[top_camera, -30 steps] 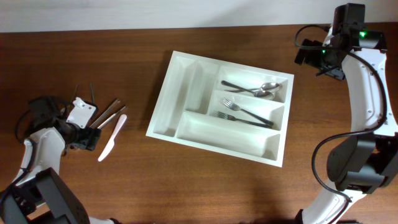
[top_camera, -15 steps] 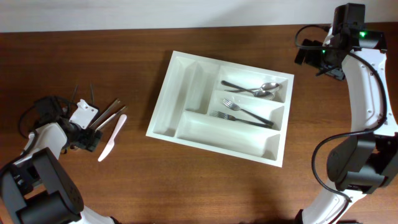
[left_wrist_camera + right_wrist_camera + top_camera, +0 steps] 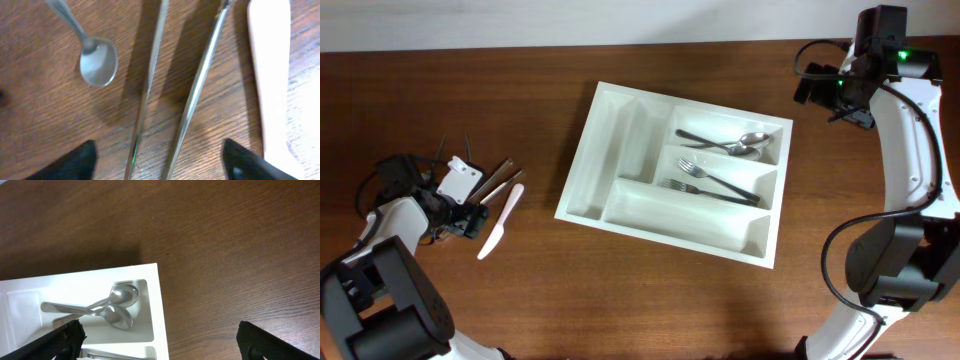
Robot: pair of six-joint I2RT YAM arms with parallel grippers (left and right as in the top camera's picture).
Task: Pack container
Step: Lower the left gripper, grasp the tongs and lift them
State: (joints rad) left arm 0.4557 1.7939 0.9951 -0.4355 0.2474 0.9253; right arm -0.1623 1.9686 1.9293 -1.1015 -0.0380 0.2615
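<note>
Finds the container (image 3: 670, 215) in the middle of the counter (image 3: 620, 310), spoons (image 3: 735, 145) and forks (image 3: 710, 185) in two right-hand compartments. Shows the left gripper (image 3: 160, 162) low at the counter's left, jaws spread, grasping nothing, straddling two slim metal rods (image 3: 197, 90) cut off at both ends, probably chopsticks. Crops a teaspoon (image 3: 98, 62) and white knife (image 3: 270, 75) alongside. Shows the right gripper (image 3: 167, 345) released beside the container's far corner.

You'll find the container (image 3: 620, 140) mid-desk (image 3: 620, 300), spoons (image 3: 735, 145) in its far-right compartment, forks (image 3: 710, 183) in the compartment just in front, and a knife (image 3: 498, 224) beside two utensils (image 3: 492, 183) well to its left.
</note>
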